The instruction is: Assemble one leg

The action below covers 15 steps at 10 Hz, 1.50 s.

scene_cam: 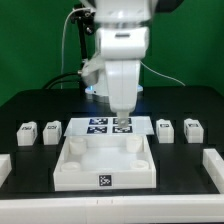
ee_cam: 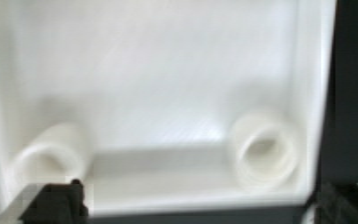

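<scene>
Nearest in the exterior view, the tray-like panel (scene_cam: 75,178) is seen flat on the black table (scene_cam: 30,100), and a round hollow socket is seen standing in each corner of it. White blocks (scene_cam: 4,168) (scene_cam: 213,165) are cut off by the frame at either side of the panel, and their role cannot be told. Just behind, four legs are counted in a row: two on the exterior view's left (scene_cam: 27,132) (scene_cam: 52,129) and two on its right (scene_cam: 165,129) (scene_cam: 191,129), all loose on the table, each pair near together and apart from the panel. The marker board (scene_cam: 98,125) is placed between the pairs, just behind the panel's back wall. The gripper (scene_cam: 122,120) is held low over that back edge. In the wrist view the gripper (ee_cam: 208,196) is shown spread wide and empty, dark fingertips (ee_cam: 55,200) far apart, with the panel floor (ee_cam: 158,80) and two round sockets (ee_cam: 261,150) (ee_cam: 51,160) underneath. Progress is judged at zero: no leg grasped, none seated, so pick, carry and insertion are all left. Open table is available around both leg pairs. The panel walls and the neighbouring leg are the edges to be cleared.
</scene>
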Each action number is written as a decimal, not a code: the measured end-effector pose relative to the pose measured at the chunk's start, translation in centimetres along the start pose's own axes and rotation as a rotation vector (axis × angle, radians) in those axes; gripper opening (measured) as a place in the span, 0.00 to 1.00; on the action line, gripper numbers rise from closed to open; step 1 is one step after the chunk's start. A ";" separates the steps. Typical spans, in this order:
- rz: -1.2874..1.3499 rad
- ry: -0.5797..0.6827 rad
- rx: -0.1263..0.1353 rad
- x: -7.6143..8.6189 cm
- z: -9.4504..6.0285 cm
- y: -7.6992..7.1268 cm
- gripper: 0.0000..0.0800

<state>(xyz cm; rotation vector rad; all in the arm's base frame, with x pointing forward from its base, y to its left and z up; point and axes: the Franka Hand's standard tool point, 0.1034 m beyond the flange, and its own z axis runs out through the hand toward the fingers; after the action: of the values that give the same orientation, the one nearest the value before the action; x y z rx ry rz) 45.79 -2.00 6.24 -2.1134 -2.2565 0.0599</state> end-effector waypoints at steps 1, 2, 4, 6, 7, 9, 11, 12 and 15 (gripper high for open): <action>-0.014 0.011 -0.003 -0.9 2.0 -1.0 0.81; 0.005 0.021 0.005 -1.4 3.8 -1.8 0.81; 0.015 0.029 0.019 -1.6 5.0 -1.5 0.81; 0.025 0.031 0.025 -1.5 5.6 -1.9 0.81; 0.025 0.031 0.025 -1.6 5.6 -1.8 0.66; 0.025 0.031 0.025 -1.6 5.6 -1.9 0.49; 0.026 0.031 0.025 -1.6 5.6 -1.9 0.32; 0.027 0.030 0.020 -1.7 5.5 -1.7 0.10; 0.028 0.029 0.009 -1.7 5.4 -1.5 0.08</action>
<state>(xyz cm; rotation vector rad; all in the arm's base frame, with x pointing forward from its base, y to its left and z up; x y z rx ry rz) 44.06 -3.80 0.91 -2.1271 -2.2075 0.0405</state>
